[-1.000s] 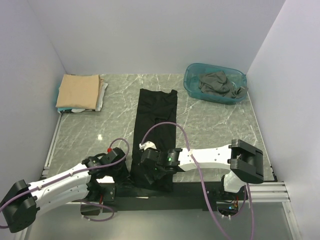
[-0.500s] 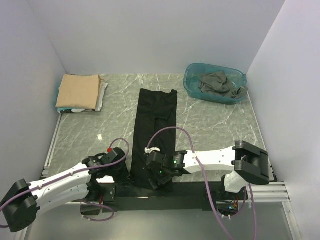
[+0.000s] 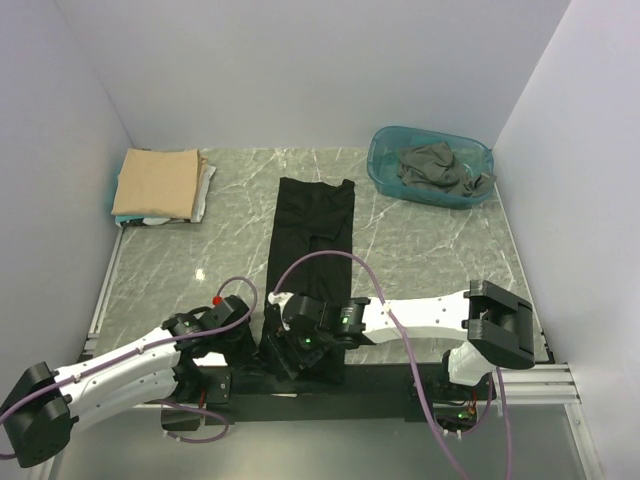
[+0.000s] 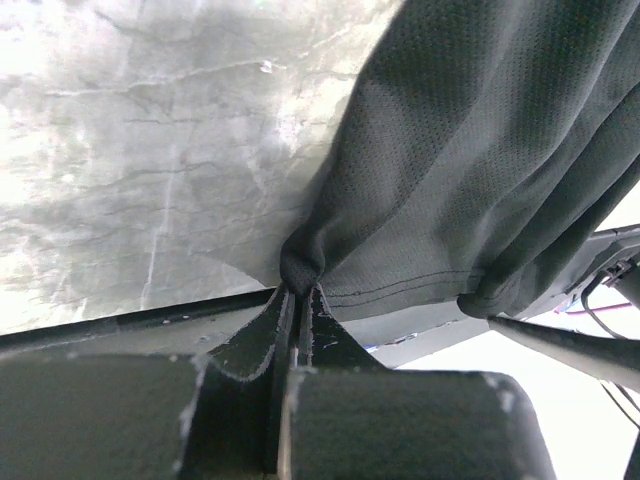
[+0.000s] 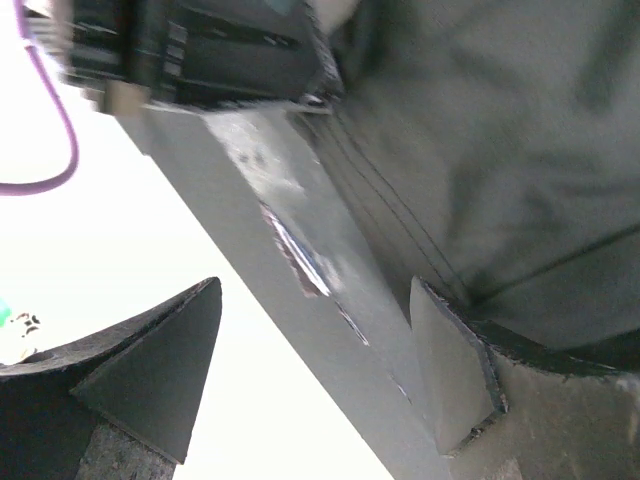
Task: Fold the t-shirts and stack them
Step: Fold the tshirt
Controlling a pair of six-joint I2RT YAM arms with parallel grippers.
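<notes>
The long, narrow-folded black t-shirt of fine knit cloth lies in the middle of the grey-green marbled stone table, running from near the 12 o'clock edge down to the 6 o'clock edge, where its hem drapes over. At the hem's 7 o'clock corner the black two-fingered left gripper has its jaws pressed together on a bunched pinch of the cloth. Just beside it, toward 5 o'clock, the right gripper stands with jaws wide apart at the table's edge, one finger against the shirt and the other out past the edge, clamping nothing. At 10 o'clock a folded tan t-shirt tops a stack of thin pale shirts. At 1 o'clock a translucent teal plastic tub holds a crumpled dark grey t-shirt
</notes>
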